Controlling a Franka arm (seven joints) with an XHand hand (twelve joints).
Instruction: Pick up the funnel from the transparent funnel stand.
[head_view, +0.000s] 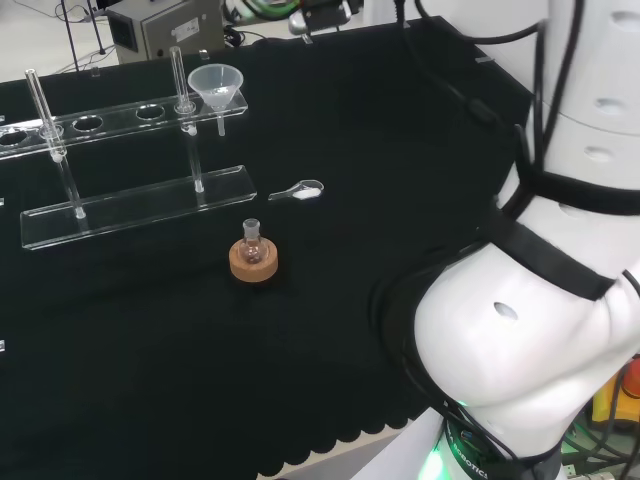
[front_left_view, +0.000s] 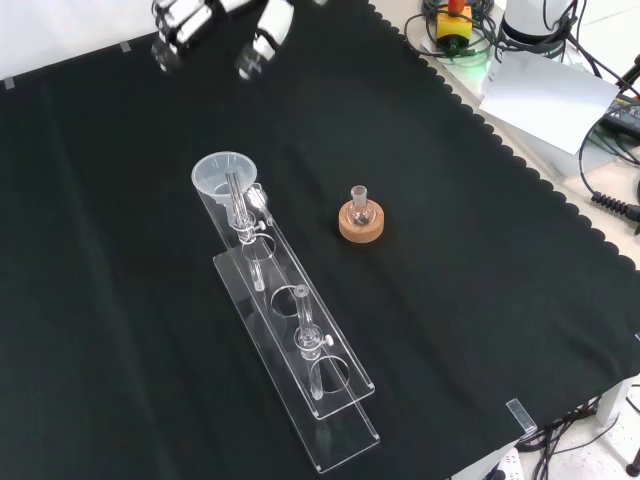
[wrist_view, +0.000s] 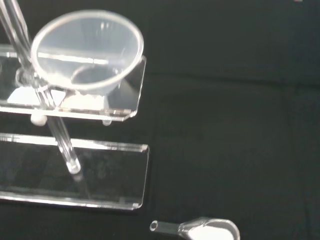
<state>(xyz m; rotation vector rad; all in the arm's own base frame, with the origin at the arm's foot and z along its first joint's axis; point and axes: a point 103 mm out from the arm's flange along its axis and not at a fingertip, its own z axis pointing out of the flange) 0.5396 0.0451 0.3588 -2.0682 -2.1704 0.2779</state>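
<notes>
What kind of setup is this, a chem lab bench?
Likely a lab-style robot test bench: a clear funnel sits in a transparent funnel stand, a small flask rests on a cork ring, and the robot hand hovers over black cloth.

Clear funnel (head_view: 216, 85), clear stand (head_view: 130, 205); tan cork ring (head_view: 252, 262); black cloth (head_view: 330, 300); black-and-white hand (front_left_view: 215, 25).

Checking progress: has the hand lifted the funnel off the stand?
No, the funnel sits in the stand, the hand apart.
</notes>
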